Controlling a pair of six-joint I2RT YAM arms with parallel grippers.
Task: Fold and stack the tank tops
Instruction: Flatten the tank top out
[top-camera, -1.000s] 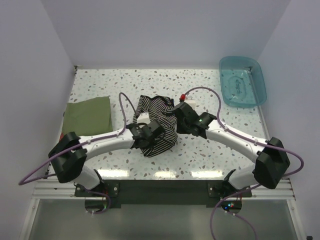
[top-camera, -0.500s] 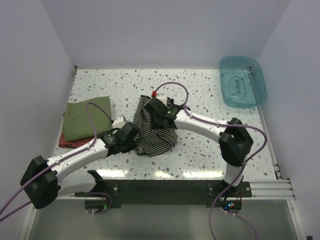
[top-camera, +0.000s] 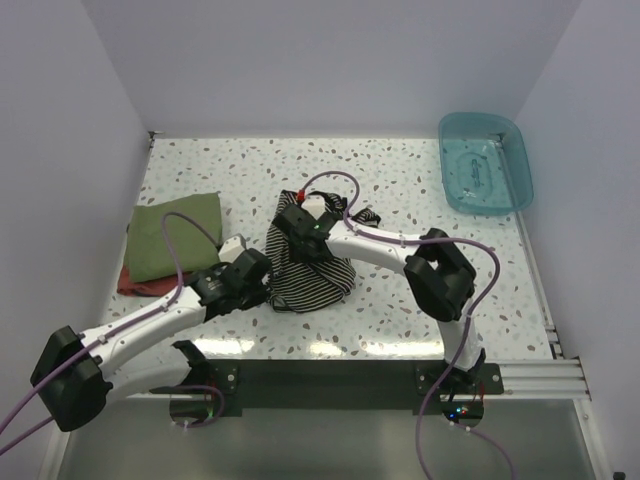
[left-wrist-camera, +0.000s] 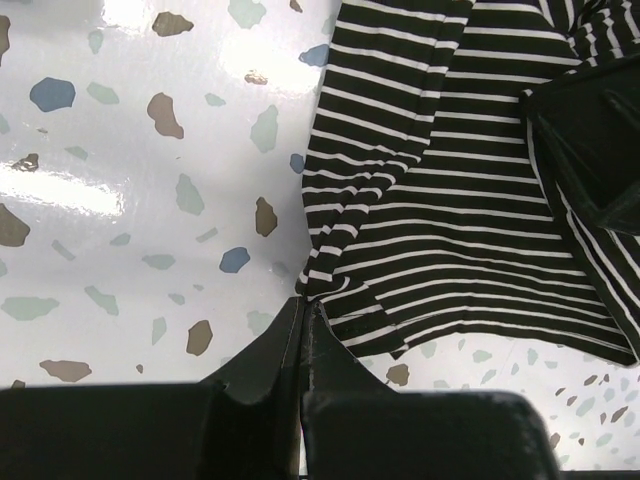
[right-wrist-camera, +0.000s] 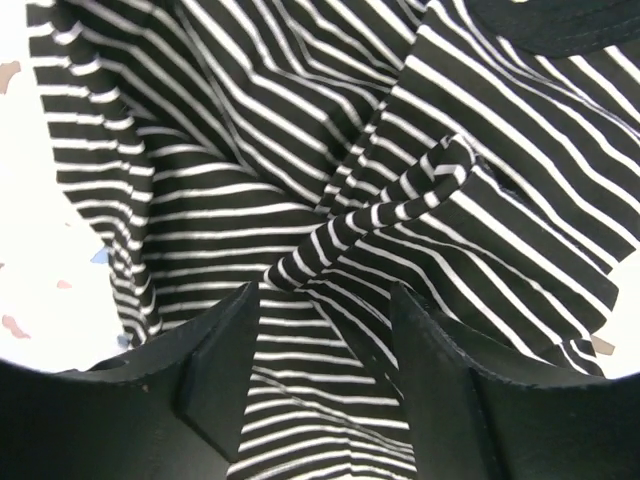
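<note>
One rumpled striped tank top (top-camera: 312, 285): left tool (left-wrist-camera: 303, 306) pinches its hem, right tool (right-wrist-camera: 325, 300) spread.

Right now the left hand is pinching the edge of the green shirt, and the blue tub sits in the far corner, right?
Not quite. The left hand is pinching the edge of the striped shirt, not the green shirt, which lies folded at the left. The left wrist view shows it shut on the stripes. The blue tub does sit in the far corner.
</note>
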